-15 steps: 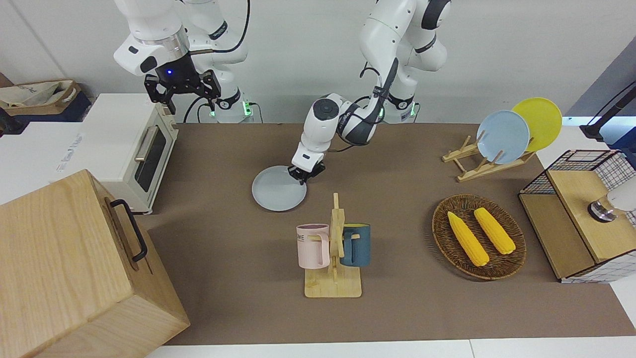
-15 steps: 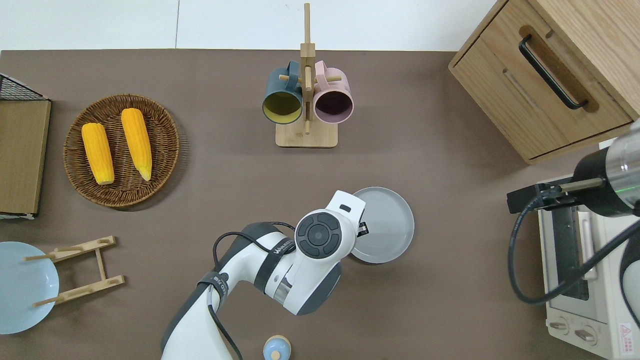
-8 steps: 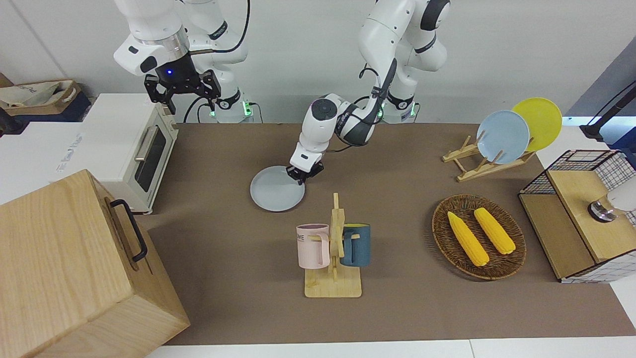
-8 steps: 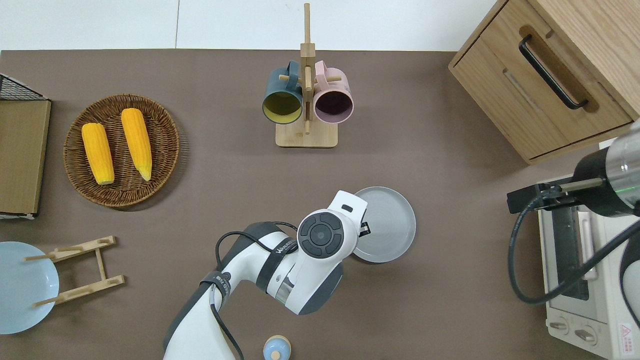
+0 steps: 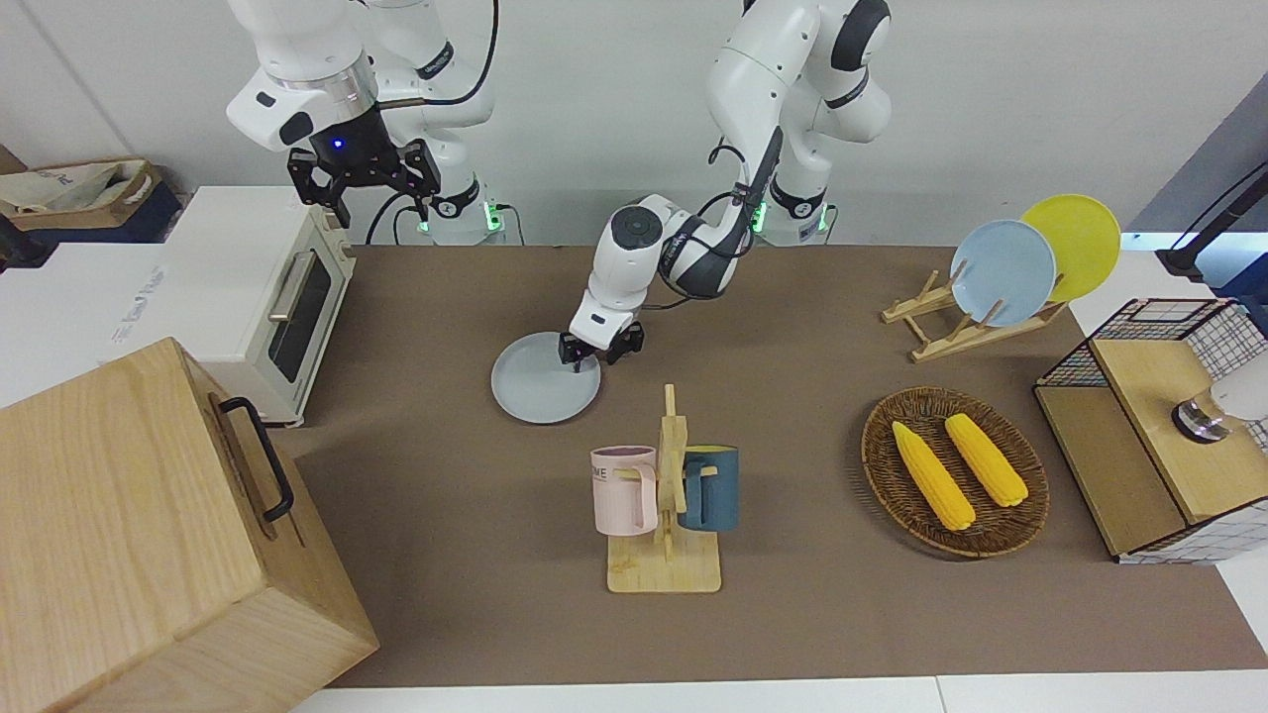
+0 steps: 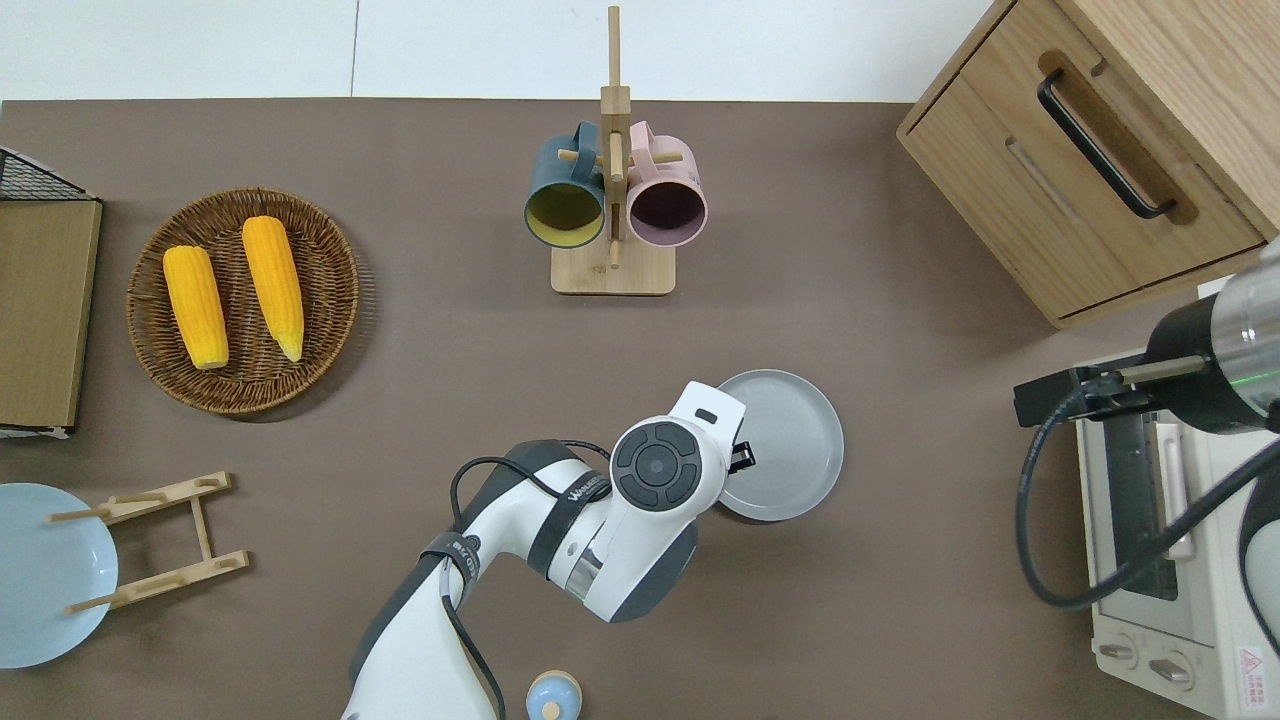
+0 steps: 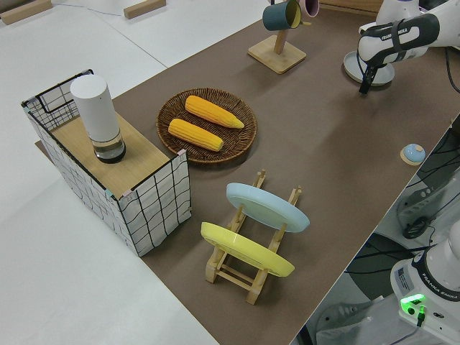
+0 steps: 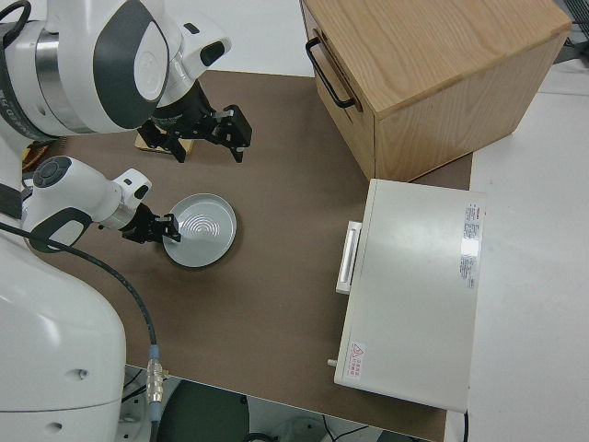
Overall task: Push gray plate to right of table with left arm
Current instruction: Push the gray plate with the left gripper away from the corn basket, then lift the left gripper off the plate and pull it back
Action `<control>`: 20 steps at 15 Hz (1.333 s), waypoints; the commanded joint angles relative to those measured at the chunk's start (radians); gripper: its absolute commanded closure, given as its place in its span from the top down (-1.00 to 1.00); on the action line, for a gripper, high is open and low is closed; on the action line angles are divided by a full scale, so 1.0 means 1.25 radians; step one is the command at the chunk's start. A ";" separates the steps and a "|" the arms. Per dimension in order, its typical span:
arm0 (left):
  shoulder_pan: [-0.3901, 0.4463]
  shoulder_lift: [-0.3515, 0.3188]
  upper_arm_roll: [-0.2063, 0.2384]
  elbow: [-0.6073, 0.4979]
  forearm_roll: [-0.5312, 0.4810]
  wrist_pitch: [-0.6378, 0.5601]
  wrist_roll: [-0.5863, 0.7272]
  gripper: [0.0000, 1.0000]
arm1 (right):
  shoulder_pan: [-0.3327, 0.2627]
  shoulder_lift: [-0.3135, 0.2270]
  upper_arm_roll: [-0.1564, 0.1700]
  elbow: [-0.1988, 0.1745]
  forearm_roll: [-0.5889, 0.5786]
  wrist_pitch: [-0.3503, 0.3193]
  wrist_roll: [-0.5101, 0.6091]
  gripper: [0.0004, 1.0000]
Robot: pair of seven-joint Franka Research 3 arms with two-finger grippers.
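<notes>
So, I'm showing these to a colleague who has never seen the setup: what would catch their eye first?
Probably the left gripper, low at the rim of the gray plate near the middle of the brown table. Next, the two yellow corn cobs in the wicker basket toward the left arm's end. The big wooden cabinet fills the opposite end, farther from the robots than the white toaster oven.

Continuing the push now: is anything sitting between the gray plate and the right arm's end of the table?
Nothing visible on the bare table between the gray plate and the toaster oven at that end; the left gripper is at the plate's rim.
</notes>
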 commanded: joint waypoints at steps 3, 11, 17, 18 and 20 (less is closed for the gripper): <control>0.009 -0.053 0.016 0.010 0.009 -0.083 0.011 0.98 | -0.009 -0.006 0.004 0.000 0.006 -0.010 -0.002 0.97; 0.123 -0.185 0.017 0.010 0.008 -0.279 0.188 0.98 | -0.009 -0.006 0.004 0.000 0.006 -0.010 -0.002 0.97; 0.246 -0.275 0.018 0.012 0.013 -0.411 0.372 0.98 | -0.009 -0.006 0.004 0.001 0.006 -0.010 -0.002 0.97; 0.269 -0.289 0.017 0.013 0.025 -0.432 0.402 0.98 | -0.009 -0.006 0.004 0.000 0.008 -0.010 -0.001 0.97; 0.304 -0.314 0.022 0.018 0.049 -0.471 0.455 0.99 | -0.009 -0.006 0.003 0.001 0.006 -0.010 -0.001 0.97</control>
